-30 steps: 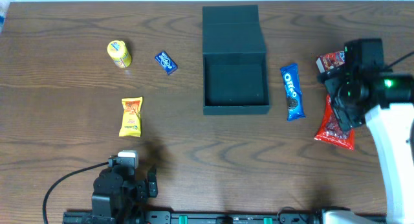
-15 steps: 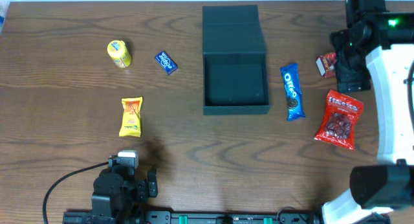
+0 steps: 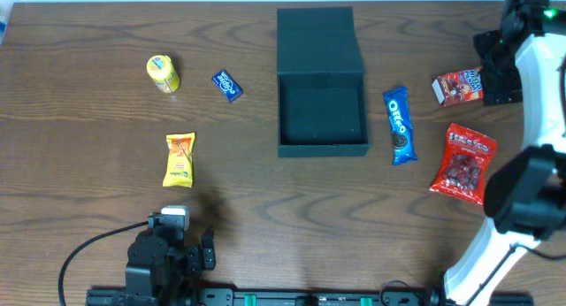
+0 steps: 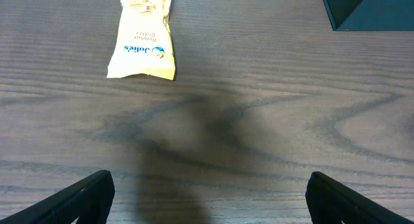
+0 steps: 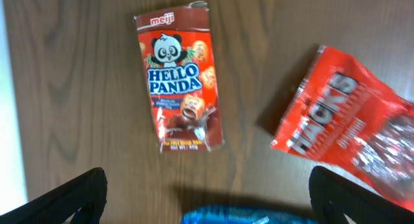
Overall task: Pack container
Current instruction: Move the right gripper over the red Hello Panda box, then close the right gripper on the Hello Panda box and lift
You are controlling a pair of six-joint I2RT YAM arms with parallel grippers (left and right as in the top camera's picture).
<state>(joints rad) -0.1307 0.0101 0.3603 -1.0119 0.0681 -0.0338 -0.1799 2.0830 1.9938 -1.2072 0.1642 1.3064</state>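
Teal container [image 3: 323, 149] open at centre, lid laid flat behind. To its right: Oreo packet [image 3: 401, 125], red snack box [image 3: 458, 87], red bag [image 3: 463, 163]. To its left: yellow packet [image 3: 179, 159], small blue packet [image 3: 227, 85], yellow tub [image 3: 163, 73].

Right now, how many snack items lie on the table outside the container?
6: three left of the container: round yellow snack, small blue packet, yellow Julie's packet; three right: Oreo pack, Hello Panda box, red Hacks bag. None seems hidden.

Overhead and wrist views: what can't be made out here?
Right wrist: red Hacks bag cut off by the right edge; blue Oreo pack only a sliver at the bottom edge.
Left wrist: container only a corner, top edge.
Overhead: small blue packet: print too small to read.
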